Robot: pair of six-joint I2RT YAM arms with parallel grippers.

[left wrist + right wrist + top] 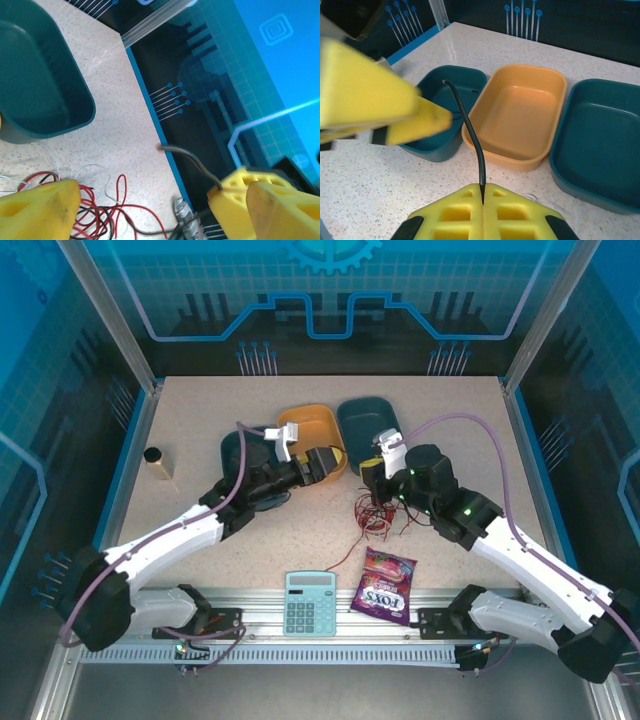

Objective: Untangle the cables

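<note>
your right claw (483, 199) pinched the black cable (470, 127) upright above the cable tangle (372, 512), mid surface (200, 430). left claw (145, 197) was spread beside its free end. next, prob: shut on it & pull apart.

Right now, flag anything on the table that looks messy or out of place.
The red, black and white cables lie knotted in one heap beside the right gripper, which is shut on a black cable end standing up from it.
</note>
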